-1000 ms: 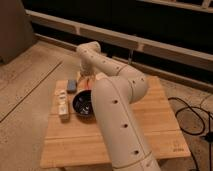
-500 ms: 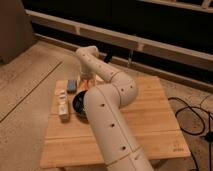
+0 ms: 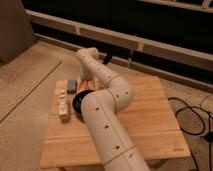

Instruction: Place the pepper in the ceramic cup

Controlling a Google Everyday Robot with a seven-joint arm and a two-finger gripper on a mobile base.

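My white arm rises from the bottom middle, bends over the wooden table [image 3: 150,120] and reaches back to the far left corner. There my gripper [image 3: 88,83] points down, mostly hidden behind the wrist. A small orange-red bit, the pepper [image 3: 88,87], shows right at the gripper's end; whether it is held cannot be made out. The wide black bowl [image 3: 78,103] sits just in front of it, half covered by the arm. A short pale shape at the table's left edge looks like the ceramic cup [image 3: 64,116].
A blue-grey block [image 3: 71,85] lies at the far left of the table, with a pale packet [image 3: 62,101] in front of it. Black cables [image 3: 192,117] lie on the floor to the right. A rail and dark wall run behind the table.
The arm's elbow has sunk lower over the table and the lower link has swung slightly left. The wrist has stayed over the far left corner.
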